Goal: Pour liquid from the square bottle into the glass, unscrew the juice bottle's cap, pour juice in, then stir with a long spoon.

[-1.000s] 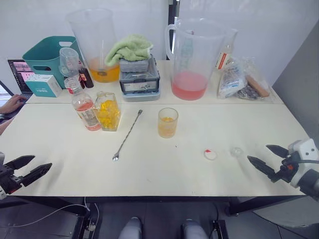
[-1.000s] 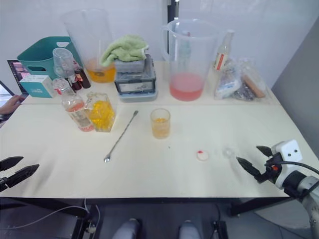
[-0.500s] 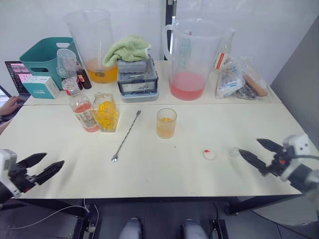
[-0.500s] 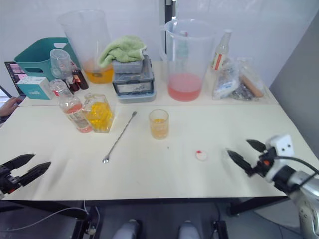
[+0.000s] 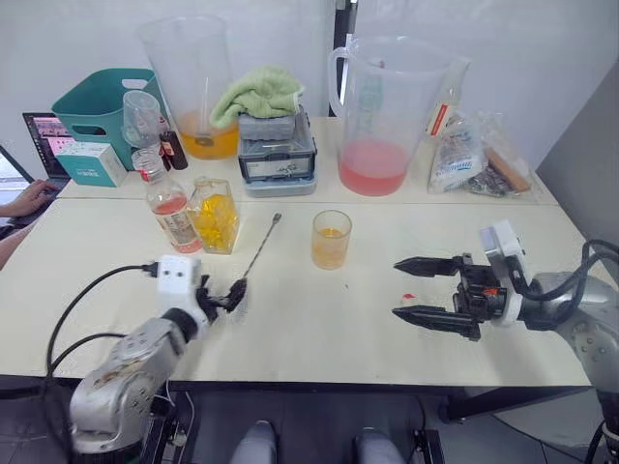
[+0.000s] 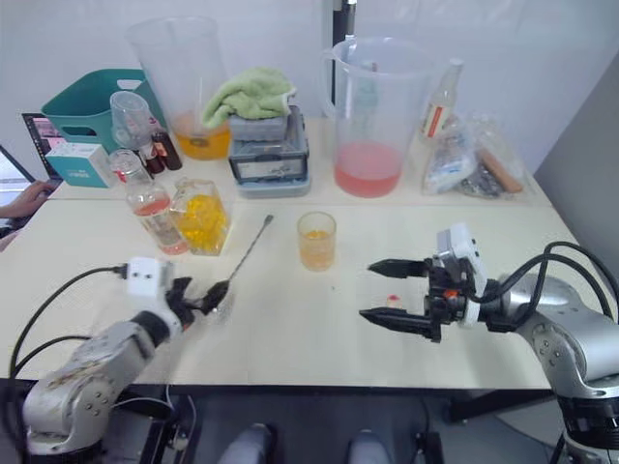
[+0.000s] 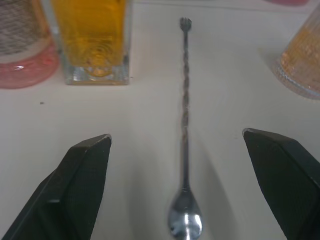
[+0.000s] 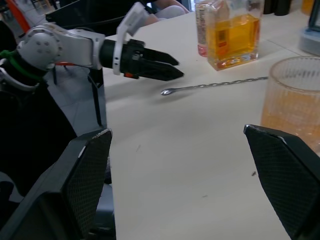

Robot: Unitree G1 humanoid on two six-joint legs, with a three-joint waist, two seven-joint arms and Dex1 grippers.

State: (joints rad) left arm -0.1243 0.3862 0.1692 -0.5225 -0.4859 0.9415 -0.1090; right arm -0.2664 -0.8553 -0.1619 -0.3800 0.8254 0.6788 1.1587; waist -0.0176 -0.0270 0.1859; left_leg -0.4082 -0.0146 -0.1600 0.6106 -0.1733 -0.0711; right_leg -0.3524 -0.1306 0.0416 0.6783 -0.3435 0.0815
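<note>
Lab/test room, plain white walls, cluttered work table, laptop

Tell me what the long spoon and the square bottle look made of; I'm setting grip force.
The long spoon looks like polished metal: silvery, with bright glints on its bowl and a twisted stem. The square bottle looks like thick clear glass, judging by its heavy faceted base, though moulded plastic can't be ruled out.

No readable text; juice bottle label print illegible.
</note>
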